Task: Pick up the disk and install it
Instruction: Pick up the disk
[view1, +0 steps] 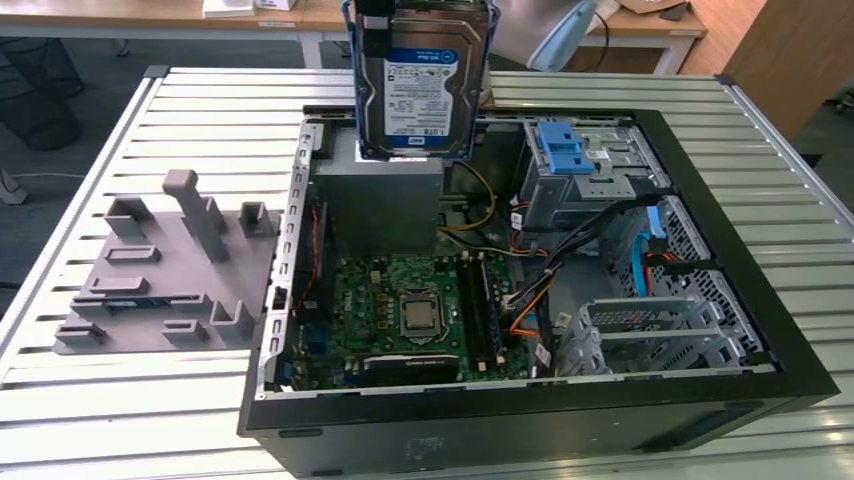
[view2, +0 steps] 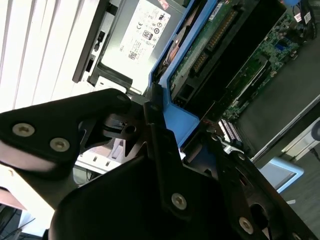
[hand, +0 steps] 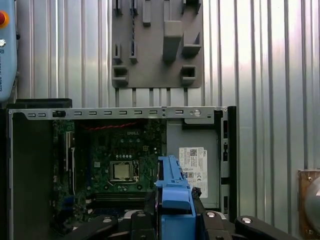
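Disk hangs upright in the exterior view, label facing out, high above the grey power supply inside the open computer case. In the second wrist view the gripper is clamped on the disk's blue bracket, with the drive's green circuit side beyond it. In the first wrist view that bracket sits pinched over the motherboard. I'd judge the drive dense, rigid and shock-sensitive. The bracket's edges look the sensible hold, though the plastic could flex or slip.

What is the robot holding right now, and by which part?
The flat silver rectangular disk, lifted above the black computer case; the hand clamps its blue plastic bracket.
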